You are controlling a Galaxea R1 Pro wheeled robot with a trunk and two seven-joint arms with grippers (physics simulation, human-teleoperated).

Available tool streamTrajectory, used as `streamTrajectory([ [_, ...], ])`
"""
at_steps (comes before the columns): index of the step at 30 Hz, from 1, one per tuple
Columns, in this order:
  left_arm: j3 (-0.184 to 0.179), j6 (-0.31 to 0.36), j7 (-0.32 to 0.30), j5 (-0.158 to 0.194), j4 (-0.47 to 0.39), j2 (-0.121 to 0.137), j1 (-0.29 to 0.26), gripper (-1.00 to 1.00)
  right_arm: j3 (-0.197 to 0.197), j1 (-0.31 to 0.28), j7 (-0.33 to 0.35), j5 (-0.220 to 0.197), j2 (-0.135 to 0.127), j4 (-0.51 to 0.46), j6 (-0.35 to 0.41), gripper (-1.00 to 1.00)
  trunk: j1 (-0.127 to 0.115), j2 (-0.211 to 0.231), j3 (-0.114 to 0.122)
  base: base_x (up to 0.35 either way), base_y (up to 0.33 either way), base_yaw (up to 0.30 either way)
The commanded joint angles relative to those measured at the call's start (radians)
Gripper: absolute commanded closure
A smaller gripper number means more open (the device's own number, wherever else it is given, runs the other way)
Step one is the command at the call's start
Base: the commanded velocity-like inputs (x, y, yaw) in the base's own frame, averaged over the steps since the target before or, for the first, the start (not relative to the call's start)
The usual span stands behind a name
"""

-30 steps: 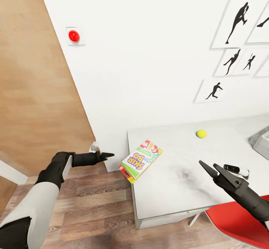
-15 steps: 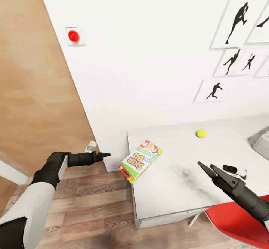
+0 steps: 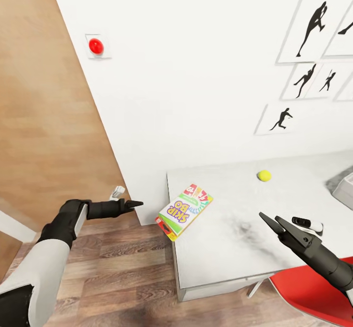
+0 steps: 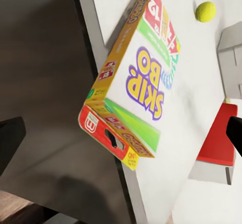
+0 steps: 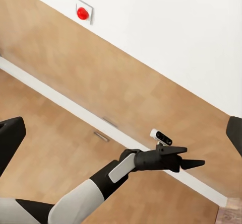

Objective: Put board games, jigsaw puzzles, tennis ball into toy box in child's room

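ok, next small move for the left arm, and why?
Probably ease the left tool rightward toward the Skip-Bo box. The box overhangs the table edge nearest that tool, which hangs beside it with a gap and holds nothing.

white forearms, black wrists; blk pointed grippers

The white desk (image 3: 230, 248) carries a Skip-Bo box (image 3: 185, 210) overhanging its nine o'clock edge and a tennis ball (image 3: 264, 175) toward twelve o'clock.

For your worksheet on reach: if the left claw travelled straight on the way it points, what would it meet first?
Probably the Skip-Bo box overhanging the table edge; the left claw points toward it, though depth is uncertain.
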Motion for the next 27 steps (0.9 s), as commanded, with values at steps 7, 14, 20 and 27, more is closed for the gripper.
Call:
streamTrajectory([
  [7,0.005,0.004,0.002,-0.013,-0.001,-0.002,-0.001,-1.00,0.000,-0.001,0.000,-0.004,0.000,0.000,0.006,-1.00,0.027,-0.051,-0.024,0.000,0.000,0.000],
  [14,0.005,-0.004,0.011,-0.017,0.000,-0.008,-0.001,-1.00,-0.002,-0.001,0.001,-0.004,0.000,0.000,0.006,-1.00,0.054,-0.100,-0.046,0.000,0.000,0.000],
  [20,0.006,-0.006,0.036,-0.014,0.005,-0.012,-0.001,-1.00,-0.005,-0.001,0.008,-0.004,-0.001,0.000,0.008,-1.00,0.077,-0.142,-0.064,0.000,0.000,0.000],
  [27,0.005,-0.005,0.048,-0.009,0.015,-0.016,-0.001,-1.00,-0.011,-0.001,0.009,-0.005,-0.003,-0.001,0.011,-1.00,0.104,-0.191,-0.086,0.000,0.000,0.000],
])
